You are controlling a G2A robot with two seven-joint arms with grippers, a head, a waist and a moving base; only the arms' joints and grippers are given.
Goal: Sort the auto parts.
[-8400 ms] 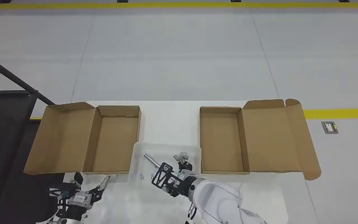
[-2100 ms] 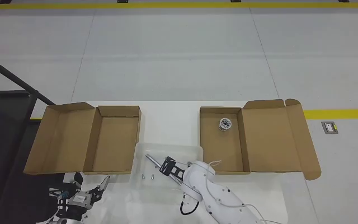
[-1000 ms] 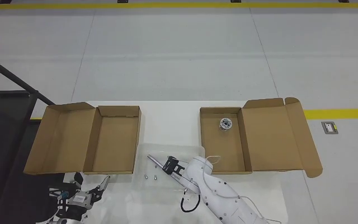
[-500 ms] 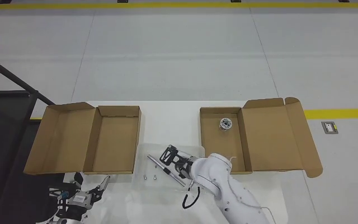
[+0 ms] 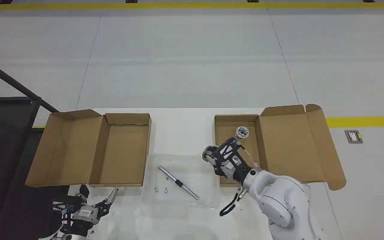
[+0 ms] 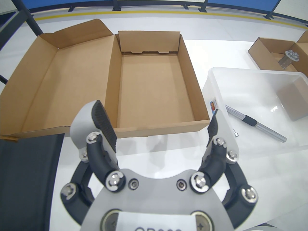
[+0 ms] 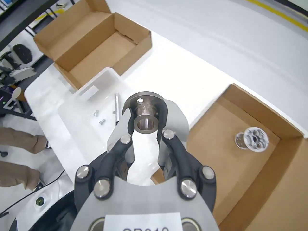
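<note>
My right gripper (image 7: 145, 123) is clamped tight on a flanged steel hub (image 7: 144, 106): smooth, machined, round, with a hollow bore. It's up over the left wall of the right cardboard box (image 5: 237, 174). Another round shiny part (image 5: 241, 132) stands inside that box. The clear plastic tub (image 6: 255, 90) holds a slim metal rod (image 5: 178, 182) and two tiny bolts (image 5: 159, 189). The left gripper (image 6: 161, 123) hangs wide open and empty, ribbed rubber pads (image 6: 103, 121) showing, near the left box (image 6: 149, 85).
</note>
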